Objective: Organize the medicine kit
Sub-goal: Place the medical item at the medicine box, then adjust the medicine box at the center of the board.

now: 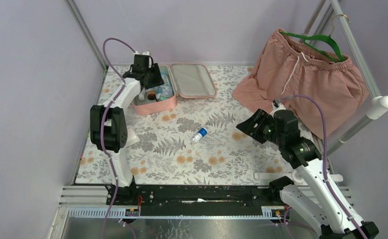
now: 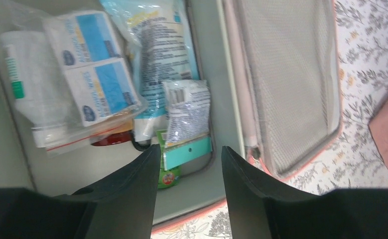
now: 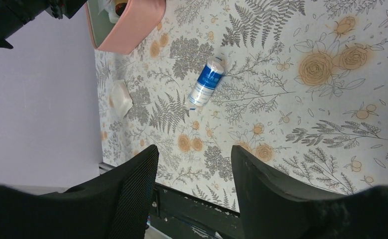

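**Packing under way:** the left gripper point(image 2: 189, 149) hovers open and empty over the medicine kit point(image 1: 156, 106), while one blue-and-white bottle point(image 1: 199, 134) lies loose on the worktop point(image 1: 231, 154).

The right gripper point(image 3: 194, 149), jaws apart and empty, hangs at the bottle's 3 o'clock. Its next move is probably to close briefly and reopen; the kit lies open at the worktop's 11 o'clock. The kit's base holds a zip bag point(image 2: 82, 84) of blue-white boxes, a printed pouch point(image 2: 164, 45) and a small sachet point(image 2: 187, 112). The mesh lid pocket point(image 2: 286, 84) looks empty.
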`<state>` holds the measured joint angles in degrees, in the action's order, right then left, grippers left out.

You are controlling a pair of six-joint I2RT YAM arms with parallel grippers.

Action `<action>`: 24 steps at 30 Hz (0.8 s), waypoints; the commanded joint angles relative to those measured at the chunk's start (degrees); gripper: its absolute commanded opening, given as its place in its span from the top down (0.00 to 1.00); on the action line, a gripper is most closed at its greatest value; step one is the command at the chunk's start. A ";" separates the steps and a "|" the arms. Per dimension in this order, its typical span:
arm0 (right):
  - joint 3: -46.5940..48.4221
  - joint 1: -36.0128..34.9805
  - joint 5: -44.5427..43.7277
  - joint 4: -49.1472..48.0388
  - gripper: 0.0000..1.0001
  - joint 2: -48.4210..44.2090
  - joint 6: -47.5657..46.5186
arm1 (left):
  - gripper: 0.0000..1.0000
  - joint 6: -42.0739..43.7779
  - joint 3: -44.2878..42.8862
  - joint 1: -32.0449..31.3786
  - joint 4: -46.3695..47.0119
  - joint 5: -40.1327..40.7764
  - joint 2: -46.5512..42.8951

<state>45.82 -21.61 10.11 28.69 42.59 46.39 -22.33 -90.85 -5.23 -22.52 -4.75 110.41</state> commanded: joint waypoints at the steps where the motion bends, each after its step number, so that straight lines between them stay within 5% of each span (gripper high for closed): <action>1: -1.77 -0.05 0.48 1.70 0.36 -0.84 -2.03 | 0.43 2.88 0.80 -3.31 2.17 -6.14 0.99; 13: -4.43 -0.06 2.71 1.58 0.36 -1.99 -2.39 | 0.43 6.81 2.53 -8.27 3.91 -8.73 5.98; 24: -6.58 -0.04 3.27 1.04 0.35 -3.08 -2.29 | 0.47 13.20 4.33 -13.66 -3.57 -9.35 3.66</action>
<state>40.23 -21.61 11.73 30.35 40.66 44.77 -13.98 -89.03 -15.07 -20.99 -11.70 116.36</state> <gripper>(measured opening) 0.645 0.534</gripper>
